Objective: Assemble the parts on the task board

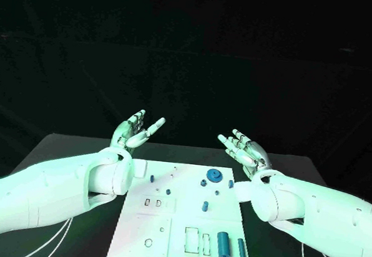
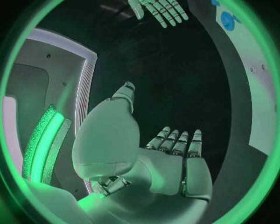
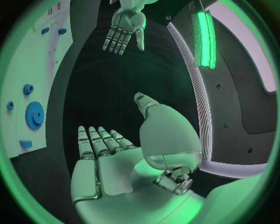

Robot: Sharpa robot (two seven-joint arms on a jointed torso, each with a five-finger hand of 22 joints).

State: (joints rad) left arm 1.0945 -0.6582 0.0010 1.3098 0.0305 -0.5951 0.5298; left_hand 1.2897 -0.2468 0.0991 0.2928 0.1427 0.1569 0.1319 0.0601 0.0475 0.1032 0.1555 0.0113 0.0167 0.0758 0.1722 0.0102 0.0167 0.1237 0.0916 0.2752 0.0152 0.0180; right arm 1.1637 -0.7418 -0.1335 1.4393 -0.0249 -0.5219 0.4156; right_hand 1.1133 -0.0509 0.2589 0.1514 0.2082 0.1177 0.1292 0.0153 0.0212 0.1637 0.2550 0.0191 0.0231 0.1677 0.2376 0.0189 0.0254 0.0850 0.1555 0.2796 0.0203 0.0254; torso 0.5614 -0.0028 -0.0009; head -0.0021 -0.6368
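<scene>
1. I can read no writing or labels on the task board (image 1: 139,223) or anywhere else.
2. My left hand (image 1: 137,129) is raised past the board's far edge, at about 11 o'clock from the board's middle, fingers spread apart, holding nothing, touching nothing.
3. My right hand (image 1: 245,149) is at about 1 o'clock from the board's middle, fingers fanned out, empty, well apart from the left hand.
4. The board lies mid-table between my arms; its near end is cut off in the head view.
5. The blue gear (image 1: 214,175) sits near the far edge, at 1 o'clock on the board; the blue cylinder (image 1: 223,244) lies toward 5 o'clock.
6. The small blue pegs (image 1: 204,206) mid-board are too tiny to make out by shape.
</scene>
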